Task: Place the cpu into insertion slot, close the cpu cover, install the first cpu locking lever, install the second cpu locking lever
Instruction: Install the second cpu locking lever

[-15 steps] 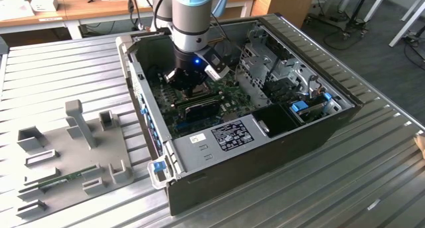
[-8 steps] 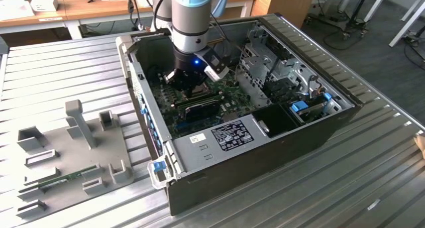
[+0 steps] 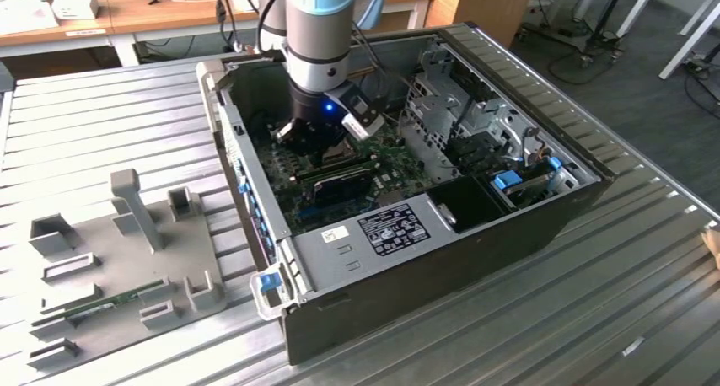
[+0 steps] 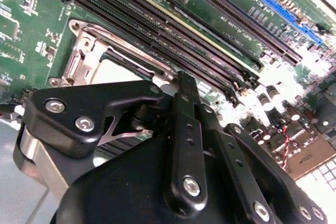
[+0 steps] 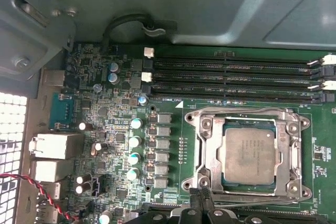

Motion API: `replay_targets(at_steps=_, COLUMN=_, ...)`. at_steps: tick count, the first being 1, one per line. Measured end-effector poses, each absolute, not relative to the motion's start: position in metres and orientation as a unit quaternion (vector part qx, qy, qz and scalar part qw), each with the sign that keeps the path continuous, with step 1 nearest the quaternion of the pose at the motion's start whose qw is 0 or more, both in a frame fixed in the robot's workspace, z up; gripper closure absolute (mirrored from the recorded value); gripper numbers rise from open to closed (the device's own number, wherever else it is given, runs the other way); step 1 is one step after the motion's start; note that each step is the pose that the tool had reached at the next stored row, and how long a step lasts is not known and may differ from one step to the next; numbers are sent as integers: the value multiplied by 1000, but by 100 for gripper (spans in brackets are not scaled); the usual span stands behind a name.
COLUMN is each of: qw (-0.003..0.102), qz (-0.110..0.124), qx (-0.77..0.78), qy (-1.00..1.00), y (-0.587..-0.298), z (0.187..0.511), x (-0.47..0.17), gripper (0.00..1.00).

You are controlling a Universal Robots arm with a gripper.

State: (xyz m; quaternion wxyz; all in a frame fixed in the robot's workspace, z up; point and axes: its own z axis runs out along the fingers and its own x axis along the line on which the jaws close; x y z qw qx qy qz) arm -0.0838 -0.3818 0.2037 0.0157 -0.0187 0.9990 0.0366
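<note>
We see the cpu (image 5: 249,156) already lying flat in the insertion slot (image 5: 247,121) at the lower right of the first wrist view, with the cpu cover (image 5: 202,153) framing it. The gripper (image 5: 202,199) sits at the slot's near edge, so we judge the work now calls for a gentle, square push. The second wrist view shows black linkage over the socket, and the fingers (image 4: 185,90) are fully shut on nothing; the exterior view places the arm inside the computer case (image 3: 562,209) on the tabletop (image 3: 101,125).

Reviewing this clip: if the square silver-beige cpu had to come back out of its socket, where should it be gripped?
Grip the square silver-beige cpu by two opposite side edges, coming straight down from above: it lies flat, framed by the silver metal cover, leaving only its top exposed.
</note>
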Motion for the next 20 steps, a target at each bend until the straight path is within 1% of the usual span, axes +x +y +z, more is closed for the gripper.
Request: replay_targets(at_steps=20, qw=16, qz=36, qx=-18, qy=999, y=-382, z=200, x=-87, gripper=90)
